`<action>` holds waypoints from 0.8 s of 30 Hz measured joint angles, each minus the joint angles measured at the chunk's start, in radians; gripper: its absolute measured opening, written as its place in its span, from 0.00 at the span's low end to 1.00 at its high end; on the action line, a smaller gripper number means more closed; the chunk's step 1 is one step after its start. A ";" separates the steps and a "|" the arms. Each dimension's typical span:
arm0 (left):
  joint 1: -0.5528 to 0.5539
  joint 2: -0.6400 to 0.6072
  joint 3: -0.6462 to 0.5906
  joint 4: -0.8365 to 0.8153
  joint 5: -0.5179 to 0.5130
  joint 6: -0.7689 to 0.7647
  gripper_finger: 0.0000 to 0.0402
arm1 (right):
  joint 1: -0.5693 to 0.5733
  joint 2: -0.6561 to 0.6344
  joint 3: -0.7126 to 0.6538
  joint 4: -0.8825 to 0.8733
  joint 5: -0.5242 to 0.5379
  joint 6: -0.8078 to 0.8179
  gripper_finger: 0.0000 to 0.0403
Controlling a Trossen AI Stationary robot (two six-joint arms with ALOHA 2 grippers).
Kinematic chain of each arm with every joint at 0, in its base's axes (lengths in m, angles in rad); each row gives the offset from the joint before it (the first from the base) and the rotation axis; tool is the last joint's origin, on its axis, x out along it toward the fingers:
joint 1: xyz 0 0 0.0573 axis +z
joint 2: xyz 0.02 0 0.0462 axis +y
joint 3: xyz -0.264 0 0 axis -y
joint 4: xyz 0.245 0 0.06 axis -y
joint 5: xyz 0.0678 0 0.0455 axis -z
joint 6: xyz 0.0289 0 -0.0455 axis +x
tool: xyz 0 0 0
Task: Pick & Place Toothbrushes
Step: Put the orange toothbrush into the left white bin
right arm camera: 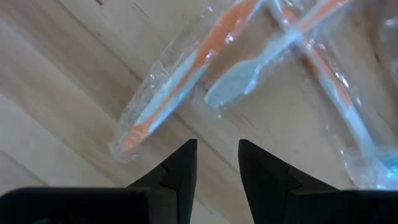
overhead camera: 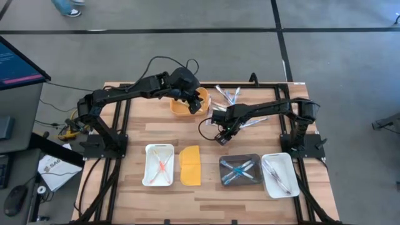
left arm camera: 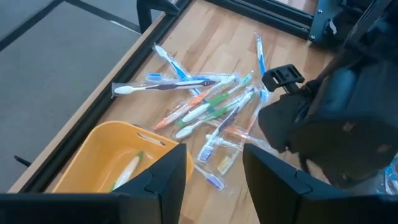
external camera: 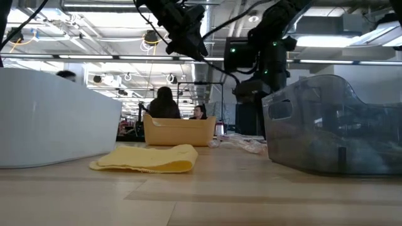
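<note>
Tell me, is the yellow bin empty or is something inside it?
Not empty. The left wrist view shows one toothbrush lying inside the yellow bin, while the toothbrush pile sits on the table outside.

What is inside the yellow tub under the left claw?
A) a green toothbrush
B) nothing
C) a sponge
A: the left wrist view shows one green toothbrush lying in the yellow tub, just ahead of the left claw.

Wooden table (overhead camera: 206, 190): toothbrush pile (overhead camera: 234, 100), yellow bin (overhead camera: 181, 109), yellow cloth (overhead camera: 190, 165), white trays (overhead camera: 158, 165), grey tray (overhead camera: 240, 170).
</note>
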 joint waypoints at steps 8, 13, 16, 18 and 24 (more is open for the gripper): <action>0.000 -0.001 0.000 0.025 0.000 0.000 0.38 | -0.022 -0.054 -0.054 0.062 -0.015 0.044 0.28; 0.000 -0.001 0.000 0.058 0.000 -0.001 0.38 | -0.021 -0.033 -0.054 0.107 -0.021 0.036 0.28; 0.000 -0.001 0.000 0.063 0.000 -0.001 0.38 | -0.022 -0.037 -0.051 0.128 -0.028 0.036 0.28; 0.000 -0.001 0.000 0.062 0.000 -0.001 0.38 | -0.022 -0.037 -0.050 0.120 -0.029 0.036 0.28; -0.003 -0.001 0.000 0.059 0.001 -0.004 0.38 | -0.022 -0.037 -0.013 0.130 -0.029 0.022 0.28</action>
